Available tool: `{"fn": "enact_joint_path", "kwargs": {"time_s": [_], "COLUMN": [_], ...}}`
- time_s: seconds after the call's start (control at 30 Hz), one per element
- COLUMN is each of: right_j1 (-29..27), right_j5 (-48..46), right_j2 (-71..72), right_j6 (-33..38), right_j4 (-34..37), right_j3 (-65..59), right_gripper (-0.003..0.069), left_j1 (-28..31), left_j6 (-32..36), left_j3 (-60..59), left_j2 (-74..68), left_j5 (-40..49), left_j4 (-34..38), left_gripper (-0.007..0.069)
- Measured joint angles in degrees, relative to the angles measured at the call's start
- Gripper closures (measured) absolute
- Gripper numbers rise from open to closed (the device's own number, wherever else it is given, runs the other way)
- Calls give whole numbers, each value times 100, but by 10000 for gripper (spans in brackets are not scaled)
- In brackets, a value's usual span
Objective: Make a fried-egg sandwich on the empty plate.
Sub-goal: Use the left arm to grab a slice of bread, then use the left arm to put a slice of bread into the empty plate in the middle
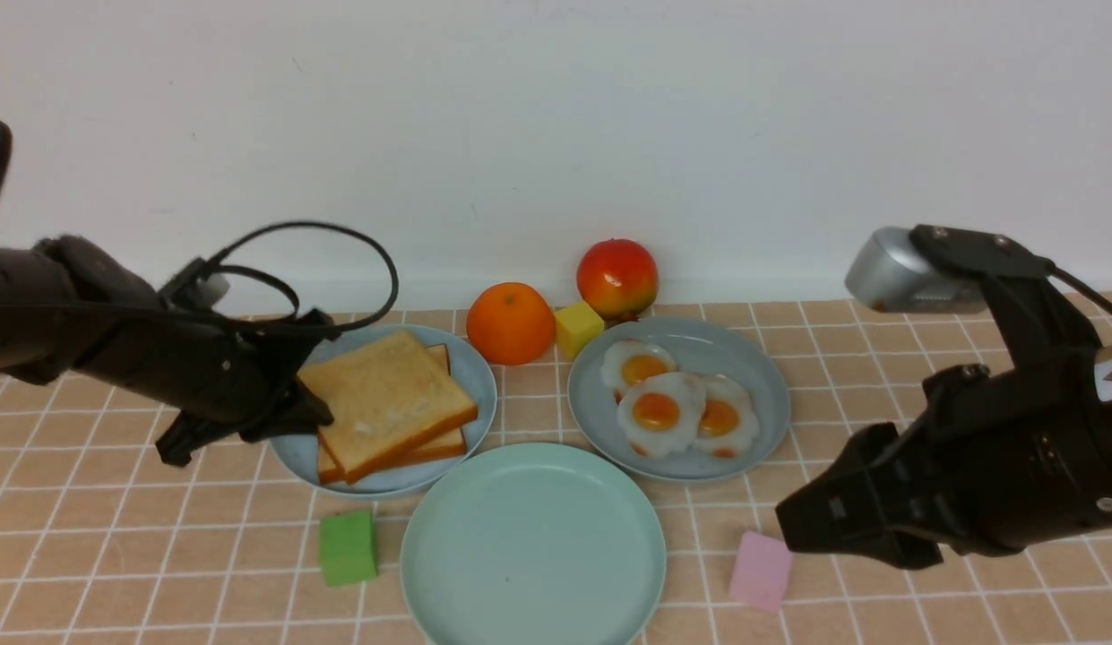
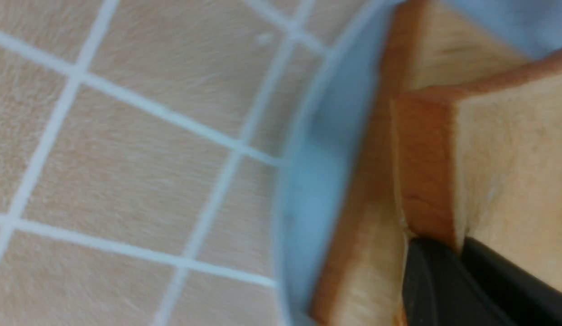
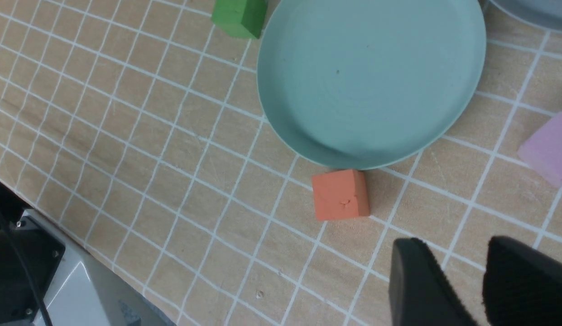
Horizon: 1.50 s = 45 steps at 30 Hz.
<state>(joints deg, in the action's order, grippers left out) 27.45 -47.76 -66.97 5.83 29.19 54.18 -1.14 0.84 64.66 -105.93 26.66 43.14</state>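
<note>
1. Two toast slices are stacked on the light blue plate (image 1: 480, 374) at the left. The top toast slice (image 1: 385, 394) lies skewed over the lower toast slice (image 1: 441, 445).
2. The left pincer (image 1: 312, 405) is at the top slice's left edge. In the left wrist view its dark fingers (image 2: 425, 280) sit closed over and under the brown crust at a corner.
3. Judged by its look, the toast is light and a little spongy. A pinch at the crust should hold, though a flat slice gripped at one corner may droop or swing.
4. The empty plate (image 1: 533, 537) lies just in front of the toast plate, with nothing on it.
5. Three fried eggs overlap on the grey-blue plate (image 1: 763, 387). The front fried egg (image 1: 656, 412) rests on top of its neighbours.
6. It looks thin, glossy and probably slippery. Its wavy white rim, where it overhangs, seems the best place to take hold.
7. The right pincer (image 1: 788, 524) hangs half open and holds nothing, over the tabletop (image 1: 116, 555) just beside a pink block (image 1: 760, 571).
</note>
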Motion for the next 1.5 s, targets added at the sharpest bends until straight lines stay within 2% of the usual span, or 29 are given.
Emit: {"fn": "enact_joint_path", "kwargs": {"time_s": [0.17,0.33,0.43,0.57,0.67,0.77,0.97,1.1,1.3,1.4,1.5], "right_j1": [0,0,0,0,0,0,0,0,0,0,0], "right_j5": [-13,-19,-23,-25,-29,-35,-39,-39,-39,-39,-34], "right_j2": [0,0,0,0,0,0,0,0,0,0,0], "right_j6": [0,0,0,0,0,0,0,0,0,0,-13], "right_j4": [-50,-114,-155,-175,-175,-175,-186,-191,-191,-203,-307], "right_j3": [0,0,-5,-5,-5,-5,-5,-5,-5,-5,-5], "right_gripper": [419,419,419,418,418,418,418,418,418,418,418], "left_j1": [0,-88,-523,-1091,-1509,-1660,-1673,-1673,-1673,-1673,-1673], "left_j6": [18,434,1032,1226,1196,1087,711,649,626,562,390], "left_j3": [-5,-5,-11,-11,-11,-11,-13,-13,-13,-13,-13], "left_j2": [605,1094,1125,1043,806,539,288,191,-11,-43,-42], "left_j5": [202,952,1569,1790,1740,1731,1516,1251,1314,1338,1326], "left_j4": [-37,-61,-100,-118,-118,-200,-576,-555,-537,-537,-610], "left_gripper": [615,615,615,615,615,615,615,615,610,599,547]}}
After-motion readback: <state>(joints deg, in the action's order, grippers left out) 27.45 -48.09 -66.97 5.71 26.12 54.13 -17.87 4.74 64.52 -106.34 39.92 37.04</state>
